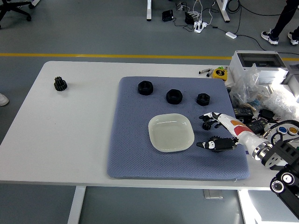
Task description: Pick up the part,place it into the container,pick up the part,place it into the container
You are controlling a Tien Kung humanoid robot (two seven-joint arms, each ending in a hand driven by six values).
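While a black toothed gear (60, 84) sits alone far left on the white tabletop (70, 135), the blue-grey mat (135, 154) carries 3 black hex nuts (174, 96) along its far side, w/ an empty pale square dish (171, 133) mid-mat. Right hand (216, 133) hovers just beside dish, fingers spread wide, holding nothing.

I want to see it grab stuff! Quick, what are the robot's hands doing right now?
Left hand: not in the picture.
Right hand: open, fingers spread, holding nothing, beside the white container.
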